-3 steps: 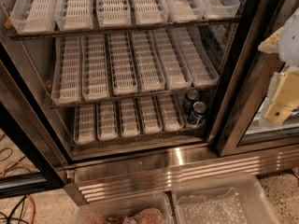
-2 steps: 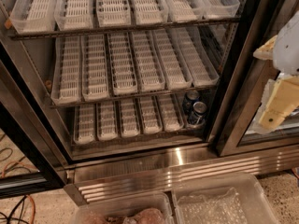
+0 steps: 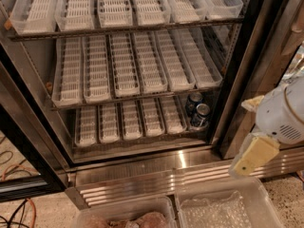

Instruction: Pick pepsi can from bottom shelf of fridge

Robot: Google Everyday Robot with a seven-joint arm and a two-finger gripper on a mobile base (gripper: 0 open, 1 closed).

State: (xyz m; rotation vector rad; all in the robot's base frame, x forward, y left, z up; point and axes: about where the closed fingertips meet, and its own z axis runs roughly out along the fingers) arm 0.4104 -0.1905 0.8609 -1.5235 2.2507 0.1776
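Note:
The fridge (image 3: 142, 167) stands open, with racks of white slotted trays. Two dark blue pepsi cans with silver tops stand at the right end of the bottom shelf (image 3: 126, 139), one in front (image 3: 201, 115) and one behind it (image 3: 194, 100). They are to the right of the short white trays. My gripper (image 3: 248, 133) hangs at the right, outside the fridge, in front of the black door post. It is to the right of the cans and slightly lower. Its beige fingers (image 3: 254, 156) are apart and hold nothing.
A black door post (image 3: 247, 70) stands right of the cans. The ribbed steel base (image 3: 156, 179) runs below the shelf. Two clear plastic bins (image 3: 223, 208) sit on the floor in front. Cables (image 3: 14, 210) lie at lower left.
My gripper has moved down and to the left, closer to the fridge opening. The cans and trays have not moved.

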